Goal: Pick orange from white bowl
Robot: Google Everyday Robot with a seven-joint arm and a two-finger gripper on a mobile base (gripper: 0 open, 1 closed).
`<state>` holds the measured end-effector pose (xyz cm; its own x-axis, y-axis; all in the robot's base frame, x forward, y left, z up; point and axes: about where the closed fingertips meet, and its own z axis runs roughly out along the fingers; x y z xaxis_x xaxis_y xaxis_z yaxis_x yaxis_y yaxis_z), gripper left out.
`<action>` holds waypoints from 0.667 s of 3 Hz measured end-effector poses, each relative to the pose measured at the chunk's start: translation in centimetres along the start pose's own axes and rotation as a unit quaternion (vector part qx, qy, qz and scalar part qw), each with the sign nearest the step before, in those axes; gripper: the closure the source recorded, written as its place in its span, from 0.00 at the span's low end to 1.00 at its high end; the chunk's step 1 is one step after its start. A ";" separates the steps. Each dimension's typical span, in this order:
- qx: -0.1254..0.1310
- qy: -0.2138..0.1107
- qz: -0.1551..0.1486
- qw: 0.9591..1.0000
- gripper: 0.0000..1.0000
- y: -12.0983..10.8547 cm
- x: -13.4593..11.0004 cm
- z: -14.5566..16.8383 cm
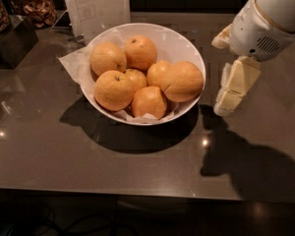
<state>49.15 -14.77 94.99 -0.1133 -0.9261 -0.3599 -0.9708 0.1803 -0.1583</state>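
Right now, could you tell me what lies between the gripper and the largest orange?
In the camera view: the rim of the white bowl and a strip of table, with the gripper right of the orange.

Nothing here can be read. The white card (101,6) behind the white bowl (183,39) bears grey print, perhaps a heading, but it is illegible. The gripper (233,85) hangs just right of the bowl.

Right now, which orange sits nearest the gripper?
The largest, oblong orange at the white bowl's right rim; the gripper hangs just right of it, outside the bowl.
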 end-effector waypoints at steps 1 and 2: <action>-0.013 -0.039 -0.011 0.999 0.00 -1.0 -2.6 0.7; -0.029 -0.070 -0.029 0.997 0.00 -1.4 -5.0 1.6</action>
<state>51.39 -9.83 95.55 -0.0304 -0.8787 -0.4764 -0.9857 0.1053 -0.1313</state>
